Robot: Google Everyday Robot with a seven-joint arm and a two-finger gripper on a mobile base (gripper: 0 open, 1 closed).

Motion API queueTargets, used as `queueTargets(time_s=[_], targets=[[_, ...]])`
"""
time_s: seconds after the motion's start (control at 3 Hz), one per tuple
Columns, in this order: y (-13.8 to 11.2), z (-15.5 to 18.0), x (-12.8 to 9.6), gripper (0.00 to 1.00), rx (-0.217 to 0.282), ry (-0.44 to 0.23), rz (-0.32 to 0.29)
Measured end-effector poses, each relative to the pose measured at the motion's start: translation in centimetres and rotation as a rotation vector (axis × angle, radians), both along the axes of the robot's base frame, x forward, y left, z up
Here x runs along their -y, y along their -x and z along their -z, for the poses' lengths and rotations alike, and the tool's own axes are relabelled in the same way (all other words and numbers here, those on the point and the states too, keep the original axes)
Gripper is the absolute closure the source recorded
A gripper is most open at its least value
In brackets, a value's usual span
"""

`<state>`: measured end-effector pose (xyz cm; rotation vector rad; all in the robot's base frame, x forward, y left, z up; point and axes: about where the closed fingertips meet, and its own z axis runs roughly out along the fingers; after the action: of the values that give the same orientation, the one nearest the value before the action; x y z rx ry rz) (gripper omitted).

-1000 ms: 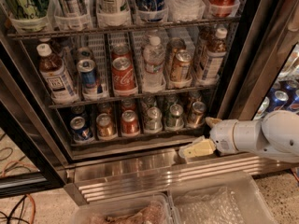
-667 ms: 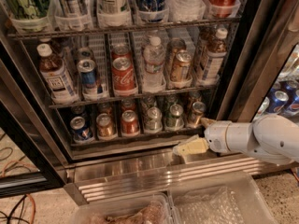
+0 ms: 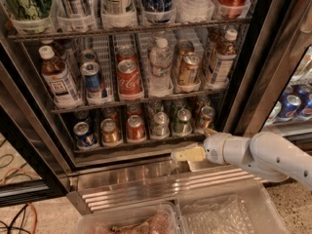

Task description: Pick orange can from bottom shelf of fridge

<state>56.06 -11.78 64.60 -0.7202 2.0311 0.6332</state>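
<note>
Large fridge, dark metal frame and glass door; its bottom shelf, a thin dark wire rack; the yellow-tipped gripper on the white arm, just below that shelf's right half, had slid leftward, opening not discernible; the orange can, small dull-copper aluminium, stood untouched left of shelf centre; approach apparently under way.

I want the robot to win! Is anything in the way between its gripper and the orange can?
Nothing visible is. The orange can stands in the front row left of the centre of the bottom shelf. The gripper hangs below it, to the right, in front of the steel base of the fridge.
</note>
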Motion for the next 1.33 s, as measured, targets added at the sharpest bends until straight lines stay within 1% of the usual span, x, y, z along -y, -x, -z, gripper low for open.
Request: queueTargets(time_s=[0.33, 0.67, 1.0, 1.33], targets=[[0.4, 0.9, -0.4, 0.00, 0.030, -0.018, 0.067], [0.2, 1.8, -0.6, 0.00, 0.072, -0.004, 0.142], [-0.9, 2.2, -0.8, 0.00, 0.082, 0.009, 0.232], [-1.4, 2.1, -0.3, 0.00, 0.095, 0.017, 0.258]])
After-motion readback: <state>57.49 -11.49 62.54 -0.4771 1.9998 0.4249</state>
